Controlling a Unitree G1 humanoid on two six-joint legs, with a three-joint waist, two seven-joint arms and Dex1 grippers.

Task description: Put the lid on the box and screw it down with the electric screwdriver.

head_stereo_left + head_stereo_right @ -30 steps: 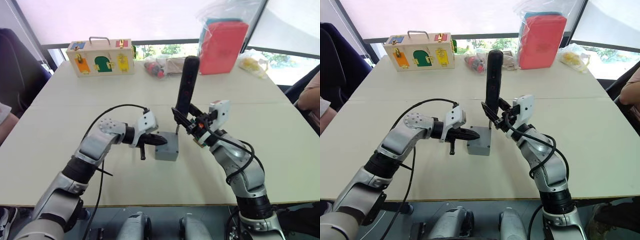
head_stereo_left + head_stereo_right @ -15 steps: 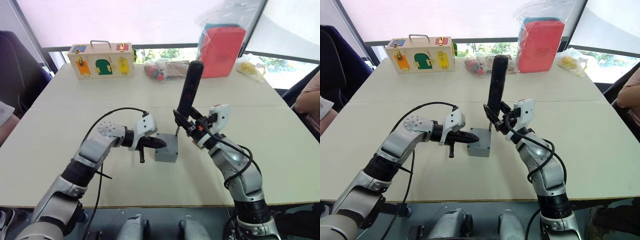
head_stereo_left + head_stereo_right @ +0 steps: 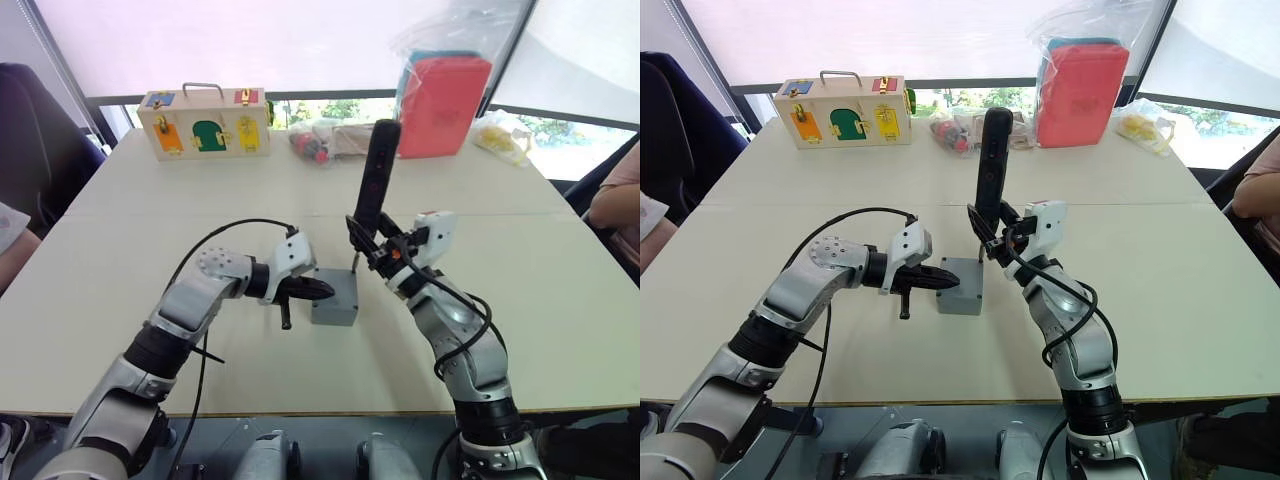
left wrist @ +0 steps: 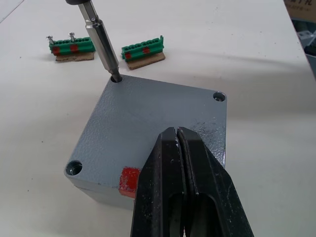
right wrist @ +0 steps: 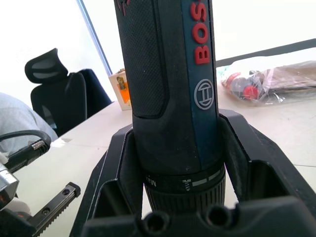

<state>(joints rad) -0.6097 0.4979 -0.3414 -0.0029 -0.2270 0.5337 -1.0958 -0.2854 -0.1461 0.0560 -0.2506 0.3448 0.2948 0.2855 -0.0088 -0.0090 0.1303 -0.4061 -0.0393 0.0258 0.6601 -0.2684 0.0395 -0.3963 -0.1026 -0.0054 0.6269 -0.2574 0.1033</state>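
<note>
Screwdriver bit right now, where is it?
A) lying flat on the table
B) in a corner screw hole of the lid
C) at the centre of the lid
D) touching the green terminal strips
B: in the left wrist view the electric screwdriver has its bit tip in a corner hole of the lid.

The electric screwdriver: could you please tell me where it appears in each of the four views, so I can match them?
Left eye view: electric screwdriver stands upright in the right gripper, centre.
Right eye view: upright at centre, bit down at the lid.
Left wrist view: its metal bit sits in a corner hole of the lid.
Right wrist view: black body between the fingers.
Shared landmark: the lid.
</note>
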